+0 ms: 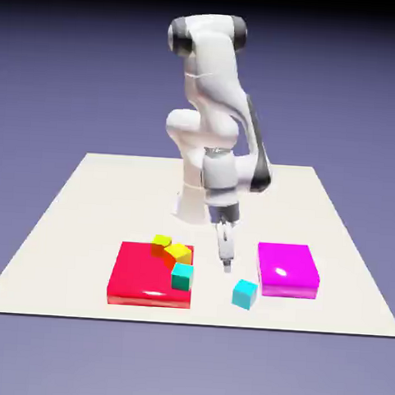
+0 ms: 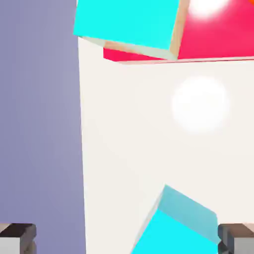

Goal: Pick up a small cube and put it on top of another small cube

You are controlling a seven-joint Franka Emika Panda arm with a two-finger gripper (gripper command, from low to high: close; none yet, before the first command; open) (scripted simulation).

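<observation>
We see the white arm's two-finger gripper hanging low over the pale tabletop at the centre of the exterior view, its fingers spread wide and holding nothing. Just below and to the right of it in that frame sits the small bright cyan cube, alone on the bare table, between the flat red block at lower left and the flat magenta block at right.

In the hand view the same cyan cube fills the bottom centre of the frame, closer to the right grey fingertip than to the left one, so we judge the gripper is not yet centred over it. At the upper middle of that frame we see the darker teal cube resting at the red block's edge.

In the exterior view the teal cube stands at the red block's right corner, with a small yellow cube and a smaller yellow one behind it.

By our reading, nothing is done yet: the cube is ungrasped and unstacked. Aligning, descending, closing, lifting and placing on another small cube all remain.
</observation>
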